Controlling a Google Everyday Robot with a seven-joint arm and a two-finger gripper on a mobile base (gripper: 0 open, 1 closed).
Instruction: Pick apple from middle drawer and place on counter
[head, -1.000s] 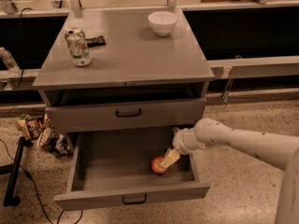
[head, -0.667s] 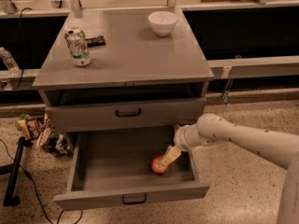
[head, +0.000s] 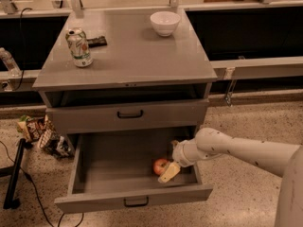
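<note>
My pale two-finger gripper (head: 169,172) is reaching down inside the pulled-out wide grey metal middle drawer (head: 132,200), right side. Honestly can't tell if it's open or closed from here. The small round red-orange apple (head: 159,165) sits on the drawer floor just left of it, touching or nearly so. Above my gripper is the other grey drawer front (head: 156,113), closed. Higher up, the flat matte-grey counter (head: 132,60) holds a white bowl (head: 164,22) and a soda can (head: 79,47).
</note>
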